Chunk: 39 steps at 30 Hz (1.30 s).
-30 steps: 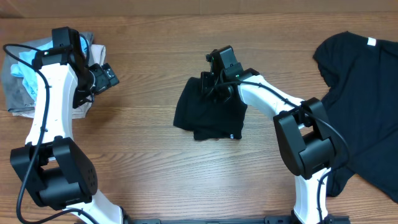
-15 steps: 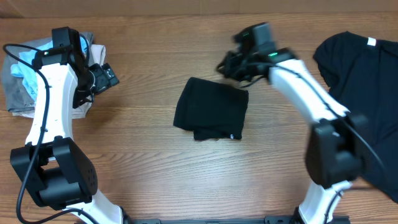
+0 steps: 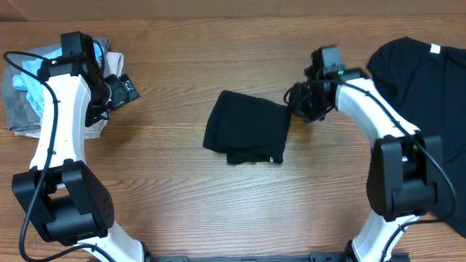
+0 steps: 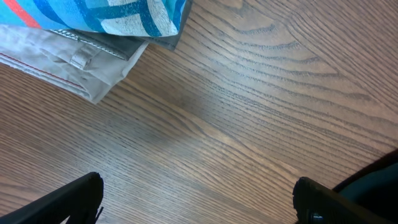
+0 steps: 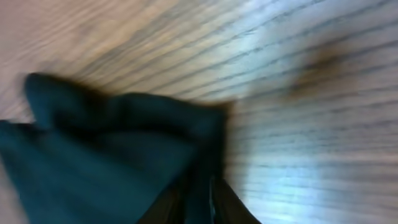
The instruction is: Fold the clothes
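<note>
The folded black shirt (image 3: 244,132) lay as a compact, slightly uneven square in the middle of the surface (image 3: 218,211). A second black shirt (image 3: 422,109) lay spread open at the right edge, partly under the right arm and cut off by the frame, with a white tag (image 3: 435,49) near its top. The fabric looked soft, light and limp, so it would likely sag and crease wherever it was lifted, and slide easily over the smooth wood. The open shirt would best be taken at a hem corner or shoulder seam, two corners at once to keep an edge straight. The right hand (image 3: 300,103) sat at the upper right corner of the folded shirt, its fingers (image 5: 166,208) close together with dark cloth running right up to them. The wrist view was too blurred to tell whether a fold was pinched. The left hand (image 3: 122,89) hung spread wide and empty over bare wood, just beside a pile of grey and blue-striped cloth (image 3: 25,91). How many layers the folded shirt had could not be made out.
</note>
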Motion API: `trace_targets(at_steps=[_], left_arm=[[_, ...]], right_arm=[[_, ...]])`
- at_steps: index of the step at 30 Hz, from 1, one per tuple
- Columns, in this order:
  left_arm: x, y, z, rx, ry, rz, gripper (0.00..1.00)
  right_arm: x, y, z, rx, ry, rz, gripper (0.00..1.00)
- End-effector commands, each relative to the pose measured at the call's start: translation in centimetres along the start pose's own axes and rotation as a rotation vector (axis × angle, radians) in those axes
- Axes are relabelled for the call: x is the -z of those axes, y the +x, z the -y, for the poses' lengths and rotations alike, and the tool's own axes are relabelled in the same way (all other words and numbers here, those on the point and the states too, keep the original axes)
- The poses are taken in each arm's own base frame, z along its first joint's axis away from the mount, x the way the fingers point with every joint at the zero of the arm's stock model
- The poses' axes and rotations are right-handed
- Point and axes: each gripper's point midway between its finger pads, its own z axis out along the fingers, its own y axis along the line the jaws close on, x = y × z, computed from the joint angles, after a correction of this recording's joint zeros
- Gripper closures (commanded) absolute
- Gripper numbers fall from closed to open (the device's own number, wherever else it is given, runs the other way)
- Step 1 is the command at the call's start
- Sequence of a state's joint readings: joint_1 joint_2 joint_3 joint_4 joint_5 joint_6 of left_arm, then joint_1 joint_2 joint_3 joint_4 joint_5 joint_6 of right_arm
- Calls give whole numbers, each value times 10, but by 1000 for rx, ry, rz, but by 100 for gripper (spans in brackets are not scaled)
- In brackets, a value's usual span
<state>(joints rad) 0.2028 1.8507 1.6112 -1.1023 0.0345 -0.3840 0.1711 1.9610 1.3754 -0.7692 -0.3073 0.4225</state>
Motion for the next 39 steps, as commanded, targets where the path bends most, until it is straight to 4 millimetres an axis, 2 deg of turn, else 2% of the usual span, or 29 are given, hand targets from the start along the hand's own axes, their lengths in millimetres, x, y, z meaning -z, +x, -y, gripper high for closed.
trace_targets(at_steps=[1,3,6,10,13,16,19,21,29,32,39], left_arm=[[5,-2,7,-11,18,13,0],[6,-2,7,-11,18,13,0],[5,-2,7,-11,18,12,0],[5,-2,7,-11,18,12,0],[5,-2,7,-11,18,12,0],[5,-2,7,-11,18,12,0],[5,-2,7,-11,18,12,0],[5,-2,7,-11,18,13,0],[5,-2,7,-11,18,12,0],[5,-2,7,-11,18,12,0],[5,-2,7,-11,18,12,0]], right_arm=[[-25,14,18,-2,31,-28,82],[-36,20,26,0,36,-37,82],[-30,17,22,22,29,-33,82],[5,0,2,32,9,7,82],[43,-7,-21,48,-26,34,81],[73,6,-49,68,-107,2,81],[85,32,-71,84,-191,-79,92],[84,49,-76,88,-192,-133,96],[48,109,-108,231,-190,-238,96],[34,119,-107,238,-158,-233,96],[-2,120,-91,202,-144,-177,96]])
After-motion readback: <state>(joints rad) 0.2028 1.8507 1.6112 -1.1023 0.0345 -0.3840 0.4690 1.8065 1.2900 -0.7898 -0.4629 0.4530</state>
